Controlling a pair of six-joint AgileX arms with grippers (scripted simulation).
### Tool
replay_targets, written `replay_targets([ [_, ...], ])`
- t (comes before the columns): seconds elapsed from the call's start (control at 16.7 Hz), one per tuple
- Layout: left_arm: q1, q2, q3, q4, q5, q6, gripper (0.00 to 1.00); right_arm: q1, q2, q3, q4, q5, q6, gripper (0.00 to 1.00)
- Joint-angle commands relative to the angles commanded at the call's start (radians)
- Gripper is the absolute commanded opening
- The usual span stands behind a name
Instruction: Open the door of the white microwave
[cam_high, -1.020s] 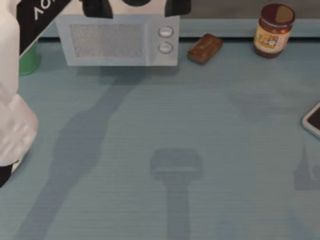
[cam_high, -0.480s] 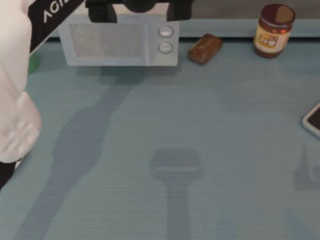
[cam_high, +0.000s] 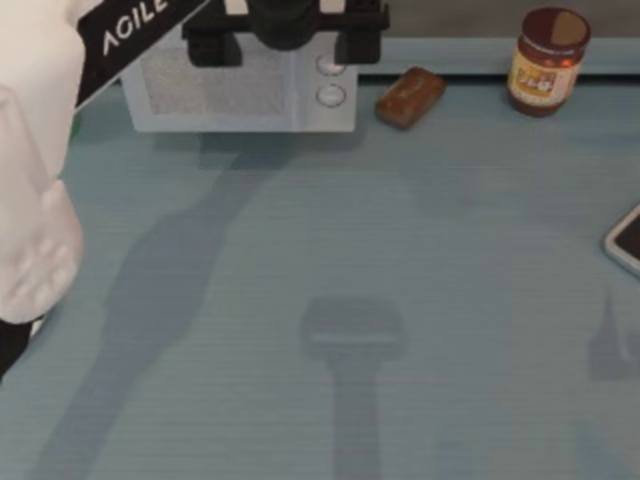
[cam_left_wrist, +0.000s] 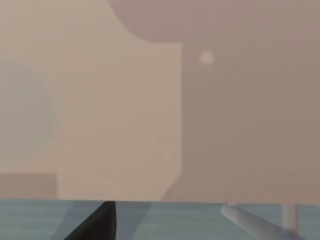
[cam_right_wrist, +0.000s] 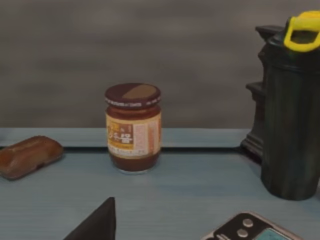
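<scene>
The white microwave (cam_high: 240, 95) stood at the far edge of the bench (cam_high: 400, 280), left of centre in the top view, its door (cam_high: 212, 85) shut flush against the front. Only a little of the upper edge of the door's mesh window and the whole top of the appliance were hidden under the left claw (cam_high: 285, 25), whose dark body hung over the upper front, just beside the two knobs (cam_high: 330, 80). Whether that claw's fingers were apart or together, I cannot tell: the top view showed only dark blocks, and the left wrist view was filled by a blank pale surface with one dark fingertip (cam_left_wrist: 97, 225) and a thin white bar, seemingly the handle (cam_left_wrist: 250, 222), cut off at its edge. To the right lay a bread loaf (cam_high: 410, 97) and a jar (cam_high: 547, 60), and a phone (cam_high: 626, 240) was cut off by the frame. The right claw did not show from above; the right wrist view showed only one dark tip (cam_right_wrist: 97, 225), so its state could not be told
</scene>
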Motion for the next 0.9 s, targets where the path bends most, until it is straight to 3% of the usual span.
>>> replay_targets([
  [0.78,0.0,0.0,0.0,0.0,0.0,0.0,0.02,0.0,0.0,0.0,0.0,0.0,0.0,1.0],
  [0.9,0.0,0.0,0.0,0.0,0.0,0.0,0.0,0.0,0.0,0.0,0.0,0.0,0.0,1.0],
])
